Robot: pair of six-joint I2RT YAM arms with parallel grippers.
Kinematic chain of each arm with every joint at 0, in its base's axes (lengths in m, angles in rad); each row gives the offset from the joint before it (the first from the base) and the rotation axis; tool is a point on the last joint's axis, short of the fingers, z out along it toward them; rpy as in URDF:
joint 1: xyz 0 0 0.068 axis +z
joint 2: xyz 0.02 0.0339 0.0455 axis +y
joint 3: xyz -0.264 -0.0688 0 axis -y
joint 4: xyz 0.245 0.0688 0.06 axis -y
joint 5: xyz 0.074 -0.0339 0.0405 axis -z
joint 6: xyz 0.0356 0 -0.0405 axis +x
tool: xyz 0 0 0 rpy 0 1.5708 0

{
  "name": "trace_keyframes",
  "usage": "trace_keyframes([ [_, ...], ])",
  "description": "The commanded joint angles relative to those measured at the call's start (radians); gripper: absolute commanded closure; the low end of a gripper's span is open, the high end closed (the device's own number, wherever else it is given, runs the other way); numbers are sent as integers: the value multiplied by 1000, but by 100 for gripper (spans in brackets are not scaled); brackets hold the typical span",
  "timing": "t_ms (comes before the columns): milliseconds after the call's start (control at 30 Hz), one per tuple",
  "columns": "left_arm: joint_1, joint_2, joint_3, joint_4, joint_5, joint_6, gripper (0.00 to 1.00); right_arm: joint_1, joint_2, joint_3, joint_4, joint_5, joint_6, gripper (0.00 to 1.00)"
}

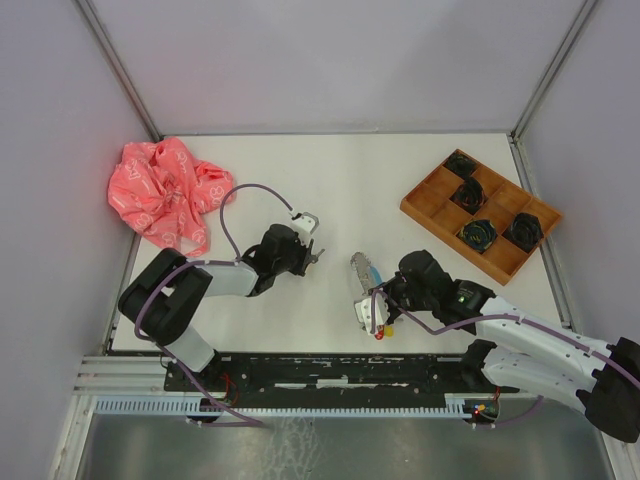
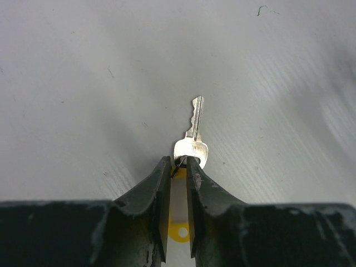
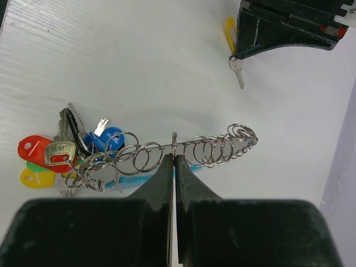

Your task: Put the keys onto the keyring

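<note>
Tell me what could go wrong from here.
1. The left hand is set to pinch the key only at the edge of its head, so it may swivel or slip when pushed against a ring.
2. The right hand grips the keyring at one thin wire. The loops could twist out, especially with the bunch of keys and tags dragging at one end.

No legible text anywhere (emblem on gold key head (image 3: 60, 153) too blurred).
</note>
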Motion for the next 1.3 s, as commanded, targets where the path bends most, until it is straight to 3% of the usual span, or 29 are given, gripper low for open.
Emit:
trace_keyframes([
  [0, -6, -26, 23, -2, -9, 46, 76, 7, -2, 7, 47, 8, 9, 99],
  [633, -7, -72, 20, -42, -1, 52, 82, 7, 2, 10, 44, 4, 11, 99],
  [833, -6, -81, 23, -60, 10, 59, 96, 8, 6, 14, 40, 0, 11, 99],
  [967, -6, -115, 19, -58, 42, 73, 97, 8, 4, 20, 32, -2, 13, 99],
  [1267, -6, -275, -90, 134, 222, 146, 97, 9, -10, 41, 44, -17, 81, 99],
])
